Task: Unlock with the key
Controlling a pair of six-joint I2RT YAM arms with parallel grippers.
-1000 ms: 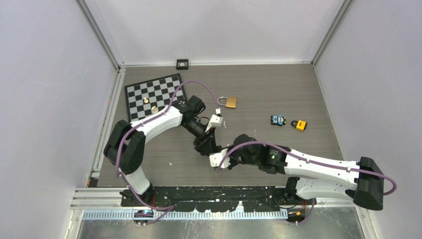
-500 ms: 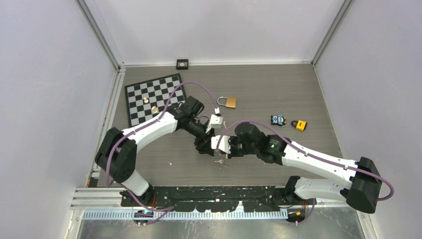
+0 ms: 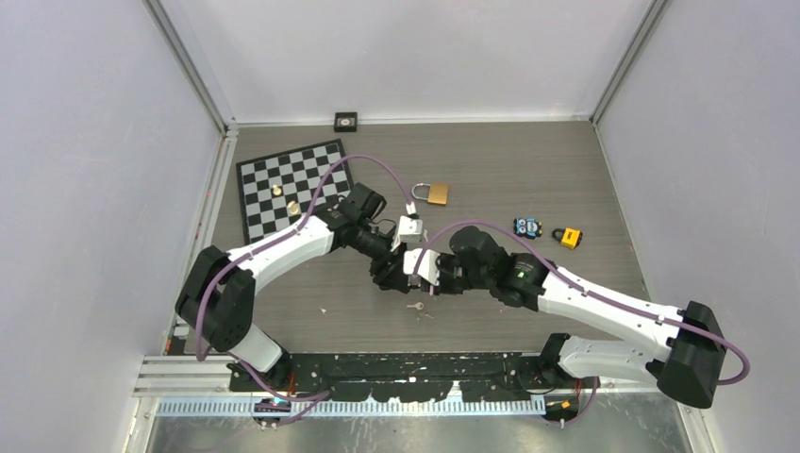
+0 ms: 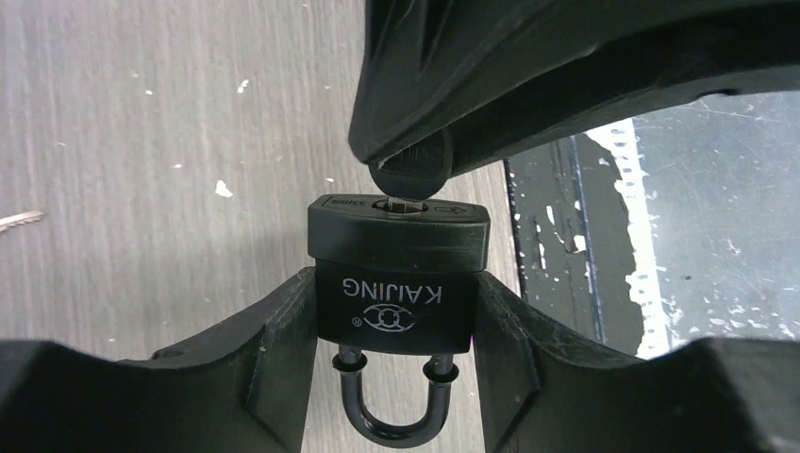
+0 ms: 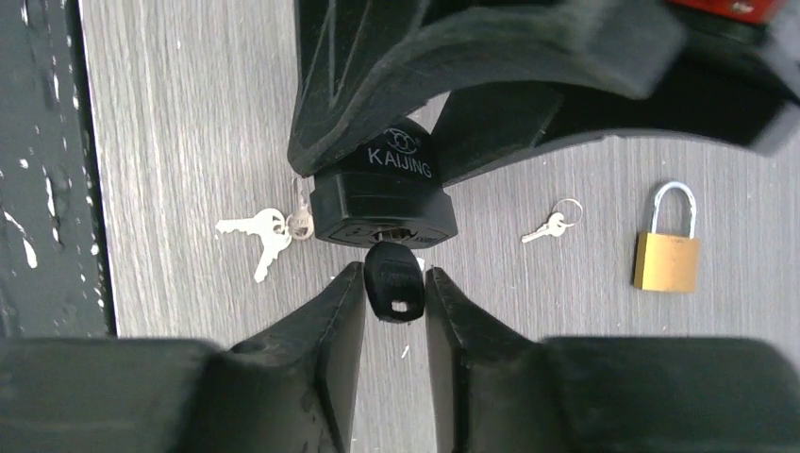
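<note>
My left gripper is shut on a black padlock marked KAIJING, shackle towards the wrist and keyhole facing away. My right gripper is opening around the black head of a key. The key's blade is at the keyhole of the padlock. In the left wrist view the key head sits right on the keyhole. In the top view both grippers meet at mid-table: the left gripper and the right gripper.
A brass padlock lies further back, with a small ringed key near it. A bunch of silver keys lies on the table below the grippers. A chessboard, a toy car and a yellow object lie around.
My right gripper moved only a little, staying beside the black padlock. The left arm shifted only slightly.
</note>
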